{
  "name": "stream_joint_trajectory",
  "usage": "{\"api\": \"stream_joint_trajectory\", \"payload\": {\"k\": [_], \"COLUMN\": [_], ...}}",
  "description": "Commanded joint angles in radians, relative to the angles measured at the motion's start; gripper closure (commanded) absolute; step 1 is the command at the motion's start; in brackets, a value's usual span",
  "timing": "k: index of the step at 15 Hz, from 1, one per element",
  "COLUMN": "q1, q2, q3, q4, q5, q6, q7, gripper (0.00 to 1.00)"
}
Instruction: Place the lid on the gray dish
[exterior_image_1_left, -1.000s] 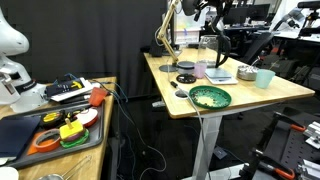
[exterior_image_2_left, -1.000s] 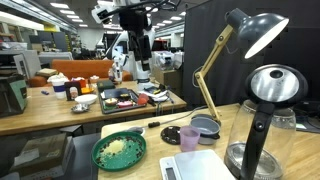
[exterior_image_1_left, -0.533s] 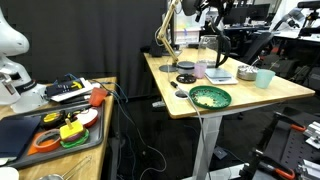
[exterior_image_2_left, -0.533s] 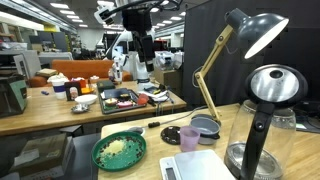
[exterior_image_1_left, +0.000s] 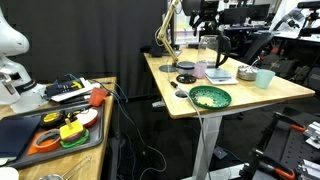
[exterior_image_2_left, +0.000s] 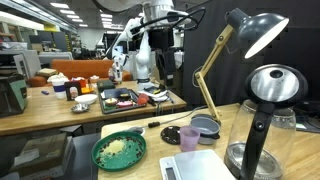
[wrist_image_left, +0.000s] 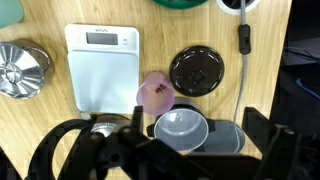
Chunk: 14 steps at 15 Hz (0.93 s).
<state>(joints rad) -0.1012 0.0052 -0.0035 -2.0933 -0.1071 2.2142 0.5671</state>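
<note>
- The lid (wrist_image_left: 195, 70) lies flat on the table (wrist_image_left: 270, 70), beyond the fingertips and apart from the gray dish (wrist_image_left: 180, 127).
- The dish sits almost straight below the hand.
- The lid should be taken first: centre over it, descend squarely, keep it level, and clear the pink cup (wrist_image_left: 155, 93) and cable (wrist_image_left: 241, 55) beside it.
- The gripper (wrist_image_left: 190, 140) points down from high above the table, with the jaws spread and empty.
</note>
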Motion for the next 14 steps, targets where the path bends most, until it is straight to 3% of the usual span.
{"api": "stream_joint_trajectory", "payload": {"k": [1, 2, 10, 14], "q1": [0.035, 0.040, 0.049, 0.061], "q2": [0.112, 0.068, 0.080, 0.135], "q3": [-0.012, -0.022, -0.030, -0.023], "q4": [0.144, 0.070, 0.082, 0.148], "q5": [0.037, 0.012, 0.013, 0.021], "q6": [-0.148, -0.065, -0.071, -0.097], "q7": [-0.053, -0.012, -0.011, -0.066], "gripper": [0.00, 0.00, 0.00, 0.00]}}
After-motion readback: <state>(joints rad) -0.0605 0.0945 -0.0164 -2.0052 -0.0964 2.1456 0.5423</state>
